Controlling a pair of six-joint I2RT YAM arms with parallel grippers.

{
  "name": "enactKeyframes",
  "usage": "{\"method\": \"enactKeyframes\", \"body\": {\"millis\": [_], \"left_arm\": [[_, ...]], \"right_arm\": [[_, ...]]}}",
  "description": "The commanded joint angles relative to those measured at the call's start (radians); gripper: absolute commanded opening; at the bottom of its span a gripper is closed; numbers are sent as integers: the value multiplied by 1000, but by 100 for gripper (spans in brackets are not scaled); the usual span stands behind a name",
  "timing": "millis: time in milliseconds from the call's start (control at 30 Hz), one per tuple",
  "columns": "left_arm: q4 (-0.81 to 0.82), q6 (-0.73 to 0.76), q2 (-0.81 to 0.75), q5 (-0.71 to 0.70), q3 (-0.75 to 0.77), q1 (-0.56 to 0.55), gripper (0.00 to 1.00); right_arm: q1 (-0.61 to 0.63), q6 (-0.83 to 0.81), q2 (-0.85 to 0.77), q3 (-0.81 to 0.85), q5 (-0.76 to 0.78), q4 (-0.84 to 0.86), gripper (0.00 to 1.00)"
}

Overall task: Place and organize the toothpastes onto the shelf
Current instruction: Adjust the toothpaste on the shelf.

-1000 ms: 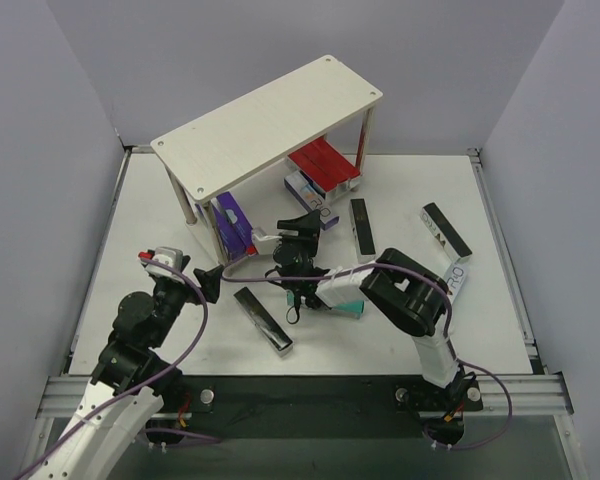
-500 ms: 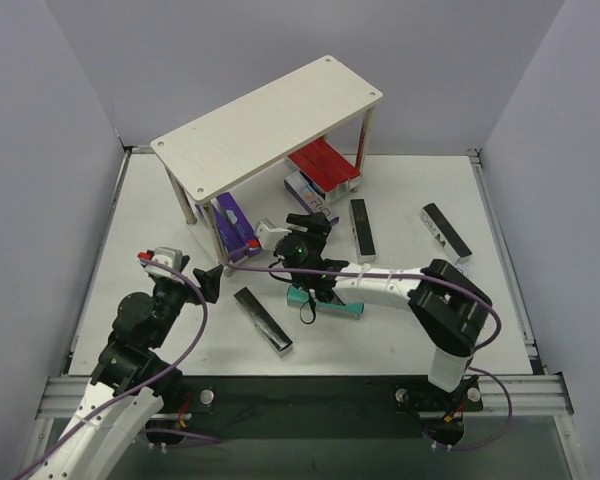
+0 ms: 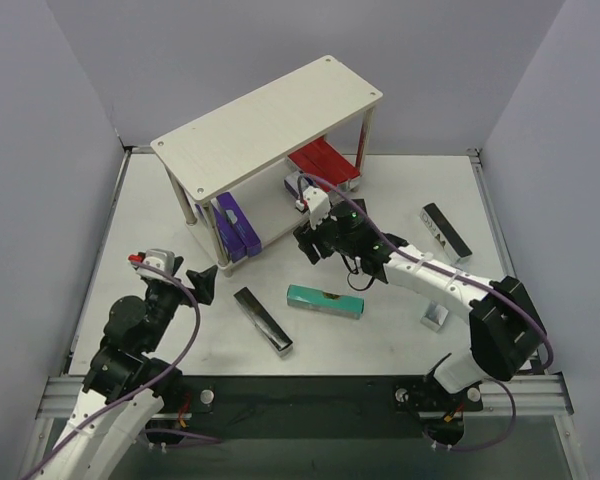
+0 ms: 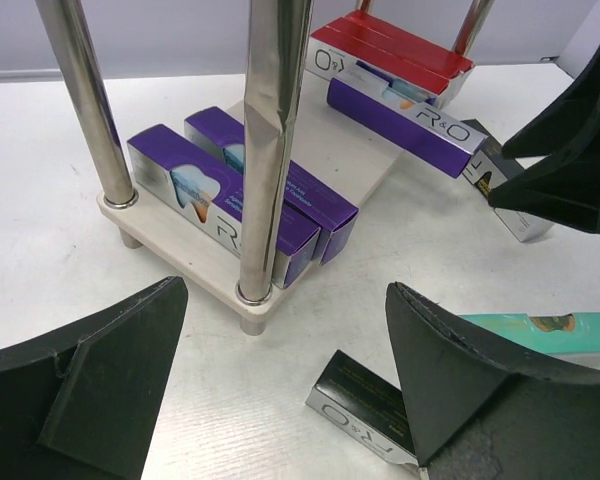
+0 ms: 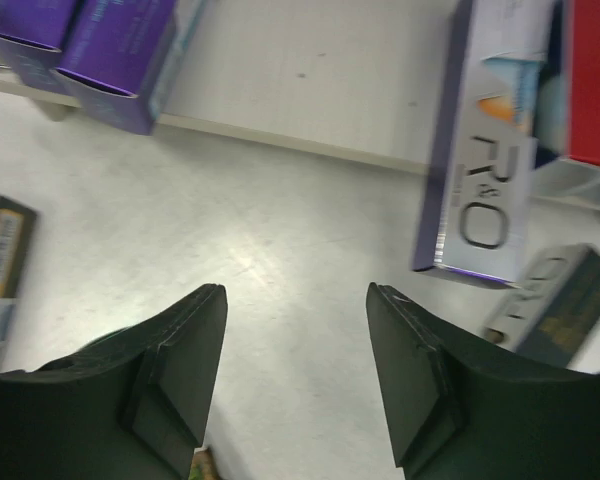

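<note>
The shelf (image 3: 270,115) stands at the back. On its lower board (image 5: 310,80) lie two purple toothpastes (image 4: 230,195) at the left and red ones (image 4: 390,55) at the right, with another purple carton (image 5: 485,150) against the red ones. A teal carton (image 3: 325,300) and a black one (image 3: 263,320) lie on the table in front. My right gripper (image 3: 310,245) hovers open and empty just before the lower board (image 5: 296,290). My left gripper (image 3: 202,282) stands open near the shelf's left front leg (image 4: 275,150), with nothing between its fingers.
Another black carton (image 3: 445,230) lies at the right, and a carton with a silver end (image 3: 435,318) rests beside my right forearm. One more black carton (image 5: 560,310) sits by the purple one's end. Grey walls enclose the table.
My right gripper has turned by the shelf, leaving the teal carton flat on the table. The silver-ended carton has not moved. The left arm has barely moved.
</note>
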Motion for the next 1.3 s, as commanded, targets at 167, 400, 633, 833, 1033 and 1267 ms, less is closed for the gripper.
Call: {"method": "enactKeyframes", "body": {"millis": [167,400,633,833,1033,1267], "left_arm": [[-144,12,79,44,237,4,92],[-221,56,137,49,328,4,92],[-233,84,161,30,348,4,92],[-241,96,167,17,353,4,92],[-259,99,171,11,360,4,92],[-273,102,171,7,368,4,92]], "right_arm": [[-97,256,161,57,-634,234,52],[-98,263,271,146,-706,293,52],[-99,249,379,259,-751,291,51],[-99,241,446,316,-778,290,51],[-98,256,505,365,-809,309,47],[-98,264,552,425,-838,310,44]]}}
